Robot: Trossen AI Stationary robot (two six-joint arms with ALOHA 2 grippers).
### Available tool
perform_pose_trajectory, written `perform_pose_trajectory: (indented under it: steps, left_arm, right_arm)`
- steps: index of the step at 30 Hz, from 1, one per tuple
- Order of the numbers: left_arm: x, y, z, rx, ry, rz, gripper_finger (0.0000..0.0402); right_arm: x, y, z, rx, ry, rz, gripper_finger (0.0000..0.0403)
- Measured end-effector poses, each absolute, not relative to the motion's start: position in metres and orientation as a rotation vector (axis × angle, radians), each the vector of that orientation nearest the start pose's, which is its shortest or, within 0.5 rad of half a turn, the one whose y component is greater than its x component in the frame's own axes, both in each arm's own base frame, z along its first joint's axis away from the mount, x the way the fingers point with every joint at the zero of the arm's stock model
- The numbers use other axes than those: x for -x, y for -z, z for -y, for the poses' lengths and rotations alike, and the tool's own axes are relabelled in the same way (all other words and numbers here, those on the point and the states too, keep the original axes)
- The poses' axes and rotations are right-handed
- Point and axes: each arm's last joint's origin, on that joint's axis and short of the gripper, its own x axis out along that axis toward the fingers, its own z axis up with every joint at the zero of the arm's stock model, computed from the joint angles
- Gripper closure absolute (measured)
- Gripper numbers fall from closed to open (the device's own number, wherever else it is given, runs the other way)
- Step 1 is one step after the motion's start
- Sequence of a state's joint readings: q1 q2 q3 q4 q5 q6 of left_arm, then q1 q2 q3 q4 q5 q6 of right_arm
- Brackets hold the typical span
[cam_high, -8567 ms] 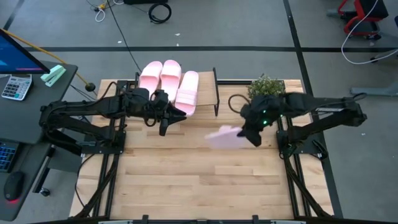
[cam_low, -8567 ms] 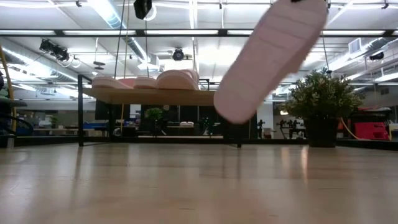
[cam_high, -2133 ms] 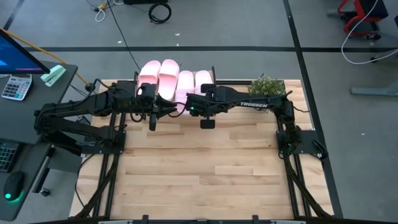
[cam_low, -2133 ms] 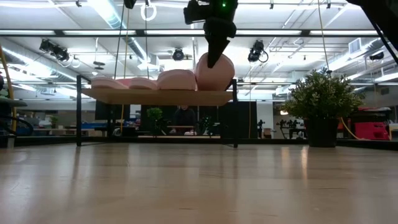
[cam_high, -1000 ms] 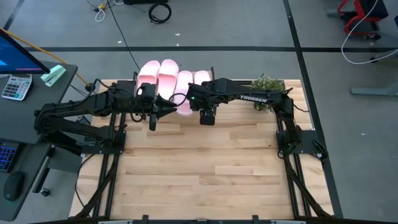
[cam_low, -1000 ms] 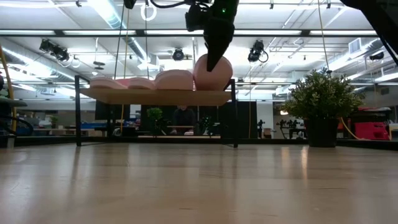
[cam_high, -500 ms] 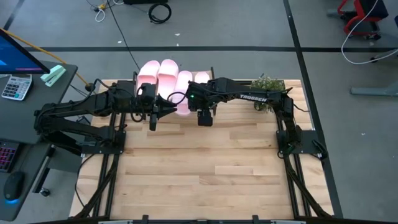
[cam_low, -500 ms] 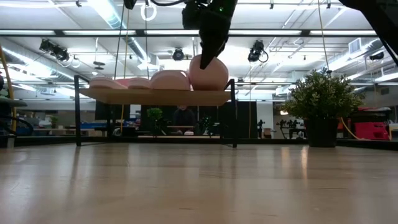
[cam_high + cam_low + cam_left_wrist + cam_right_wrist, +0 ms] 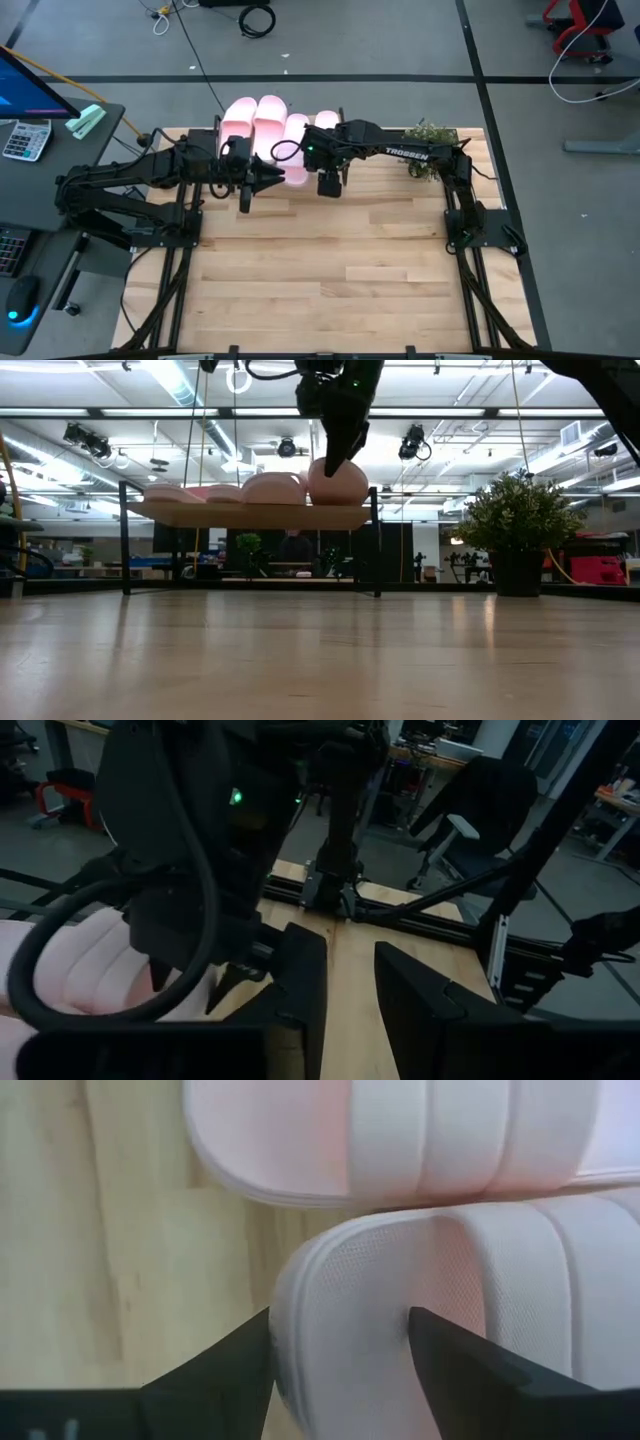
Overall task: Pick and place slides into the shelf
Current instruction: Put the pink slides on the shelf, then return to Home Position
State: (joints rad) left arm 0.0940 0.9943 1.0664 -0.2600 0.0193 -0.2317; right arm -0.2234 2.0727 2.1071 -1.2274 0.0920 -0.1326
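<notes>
Several pale pink slides lie side by side on the shelf (image 9: pixel 200 515) at the table's far edge. The rightmost slide (image 9: pixel 326 124) sits beside its neighbour (image 9: pixel 400 1140) on the plank. My right gripper (image 9: pixel 338 1325) reaches in from the table's right and points down over this slide's near end, part open around it. In the low view the gripper (image 9: pixel 333 463) comes down onto that slide (image 9: pixel 340 485). My left gripper (image 9: pixel 278 178) hovers just near of the shelf, left of the right gripper. Its fingers (image 9: pixel 350 990) stand a little apart, open, with nothing between them. My right gripper has let go of the rightmost slide at its rounded near end (image 9: pixel 300 1295). One finger (image 9: pixel 235 1355) stands outside the rim and the other finger (image 9: pixel 450 1350) over the dotted footbed. The fingers come from above, pointing down. The slide lies flat, sole on the shelf plank.
A potted plant (image 9: pixel 430 140) stands at the table's far right corner, right of the shelf. The right arm (image 9: pixel 400 155) stretches along the shelf's near edge. The wide wooden tabletop (image 9: pixel 320 270) near of both grippers holds no objects.
My right gripper has gone a little toward the table's left edge and down with the slide. The slide, tipped up and standing higher a second ago, now lies lower and flatter on the shelf, close against the slide next to it.
</notes>
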Motion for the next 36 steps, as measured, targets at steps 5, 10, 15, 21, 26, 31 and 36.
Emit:
perform_pose_trajectory:
  steps: [5,10,15,21,26,31,36]
  left_arm:
    - [-0.210,-0.384,-0.019,0.242,-0.096,-0.178,0.0304]
    - [-0.210,-0.384,-0.019,0.241,-0.096,-0.178,0.0306]
    - [-0.210,-0.384,-0.019,0.237,-0.096,-0.178,0.0305]
    - [-0.210,-0.384,-0.019,0.234,-0.096,-0.181,0.0302]
    - [-0.210,-0.383,-0.019,0.210,-0.094,-0.191,0.0305]
    - [-0.211,-0.384,-0.019,0.118,-0.085,-0.185,0.0316]
    - [-0.215,-0.384,-0.021,0.081,-0.087,-0.170,0.0334]
  right_arm:
    - [-0.415,-0.314,0.096,0.033,0.182,-1.208,0.0150]
    - [-0.412,-0.313,0.095,0.034,0.175,-1.239,0.0125]
    - [-0.409,-0.320,0.085,0.048,0.157,-1.248,0.0119]
    - [-0.393,-0.354,0.067,0.082,0.131,-1.152,0.0130]
    - [-0.369,-0.390,0.052,0.073,0.093,-1.042,0.0151]
    - [-0.350,-0.416,0.036,0.034,0.052,-0.951,0.0213]
    - [-0.339,-0.427,0.029,0.057,0.144,-0.922,0.0294]
